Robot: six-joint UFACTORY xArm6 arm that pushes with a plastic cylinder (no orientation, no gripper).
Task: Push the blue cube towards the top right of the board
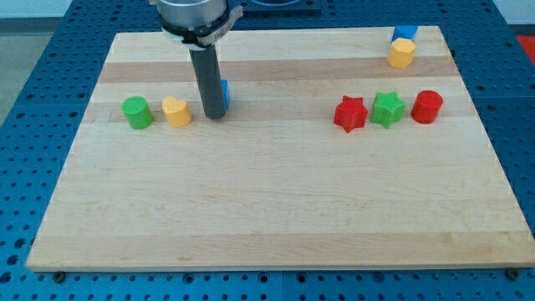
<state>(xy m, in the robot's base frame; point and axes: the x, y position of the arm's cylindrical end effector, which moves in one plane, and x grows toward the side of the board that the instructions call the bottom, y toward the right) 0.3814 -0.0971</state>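
Over on the frame's left sit a green cylinder (137, 112) and a yellow block (176, 111). Next comes my tip (215, 115), no hand on this rig, touching the mostly hidden blue cube (225, 93) from its left. I'd push rightward and upward, staying centred so it doesn't slip off.

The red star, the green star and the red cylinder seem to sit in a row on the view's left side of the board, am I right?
Not quite: the camera view shows the red star, green star and red cylinder in a row on the view's right side of the board.
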